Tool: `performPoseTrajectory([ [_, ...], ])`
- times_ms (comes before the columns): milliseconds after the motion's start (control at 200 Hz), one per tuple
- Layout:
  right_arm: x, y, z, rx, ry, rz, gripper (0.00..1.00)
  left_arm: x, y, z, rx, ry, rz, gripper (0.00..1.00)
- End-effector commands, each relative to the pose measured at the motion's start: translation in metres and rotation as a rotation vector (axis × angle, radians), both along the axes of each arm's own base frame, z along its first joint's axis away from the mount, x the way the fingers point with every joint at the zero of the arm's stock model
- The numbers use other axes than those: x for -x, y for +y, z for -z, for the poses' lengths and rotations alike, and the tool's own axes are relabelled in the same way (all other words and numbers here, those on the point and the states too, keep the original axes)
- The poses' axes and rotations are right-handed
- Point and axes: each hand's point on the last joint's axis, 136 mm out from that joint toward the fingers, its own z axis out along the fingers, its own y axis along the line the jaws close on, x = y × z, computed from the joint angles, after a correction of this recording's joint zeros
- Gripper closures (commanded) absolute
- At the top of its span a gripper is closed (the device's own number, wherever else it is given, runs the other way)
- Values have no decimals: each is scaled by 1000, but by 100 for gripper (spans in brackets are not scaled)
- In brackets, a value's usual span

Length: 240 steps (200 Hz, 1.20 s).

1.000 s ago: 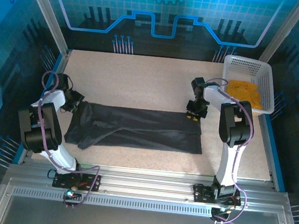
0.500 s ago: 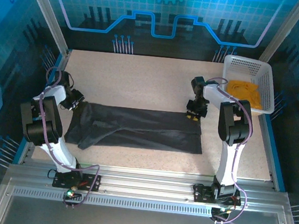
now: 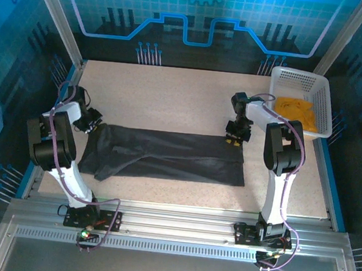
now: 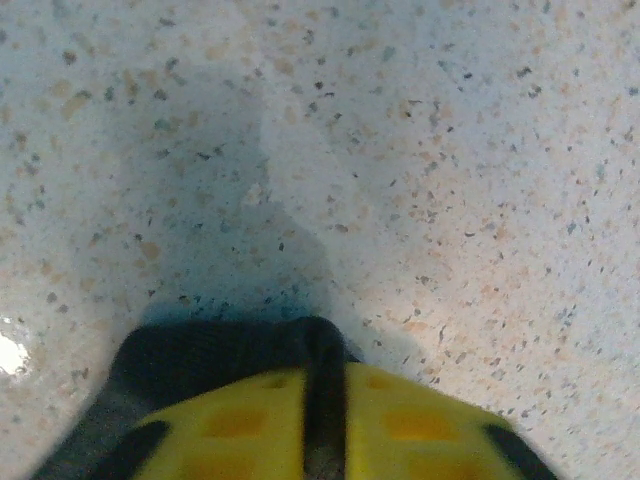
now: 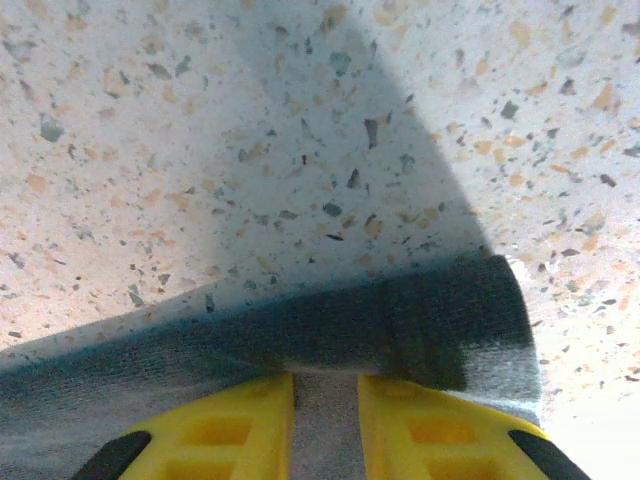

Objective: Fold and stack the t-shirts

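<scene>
The left gripper (image 3: 92,121) is closing at the left end and the right gripper (image 3: 235,140) is part open at the right end of the charcoal t-shirt (image 3: 166,154), spread across the middle of the table (image 3: 172,96). Both ends still lie on the table.

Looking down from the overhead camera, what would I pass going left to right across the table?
left gripper → dark grey t-shirt → right gripper → white basket, holding the orange-yellow t-shirt
</scene>
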Motion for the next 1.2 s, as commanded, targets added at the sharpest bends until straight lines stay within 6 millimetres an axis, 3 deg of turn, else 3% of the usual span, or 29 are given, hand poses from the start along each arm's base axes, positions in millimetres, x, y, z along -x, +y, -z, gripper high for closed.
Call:
performPoseTrajectory([
  [0, 10, -13, 13, 57, 67, 14, 76, 5, 9, -9, -44, 0, -5, 95],
  [30, 10, -14, 13, 59, 68, 15, 76, 6, 13, -12, -62, 0, -17, 100],
  [225, 9, -19, 15, 76, 76, 17, 76, 15, 41, -25, -101, -23, -103, 100],
  [400, 8, -19, 18, 77, 82, 4, 76, 9, 36, -16, -17, -35, -90, 100],
  [525, 4, -18, 16, 78, 77, -6, 77, 19, 32, -9, 6, 23, -111, 84],
  [575, 2, -20, 15, 84, 71, -8, 77, 32, 36, -9, -38, 81, -134, 72],
  [615, 1, -20, 14, 89, 69, -15, 77, 41, 41, -16, -94, 114, -147, 63],
  [675, -1, -21, 11, 95, 65, -26, 77, 46, 42, -34, -168, 106, -142, 61],
  [745, -3, -21, 9, 98, 58, -41, 77, 42, 22, -55, -216, 55, -103, 61],
  [845, -5, -22, 10, 102, 64, -63, 76, 35, -32, -62, -173, 46, -21, 62],
  [980, -7, -22, 11, 88, 75, -60, 77, 44, -91, -24, 27, 119, -29, 69],
  [1195, -11, -23, 13, 71, 91, -53, 76, 47, -123, 21, 156, 299, 46, 75],
])
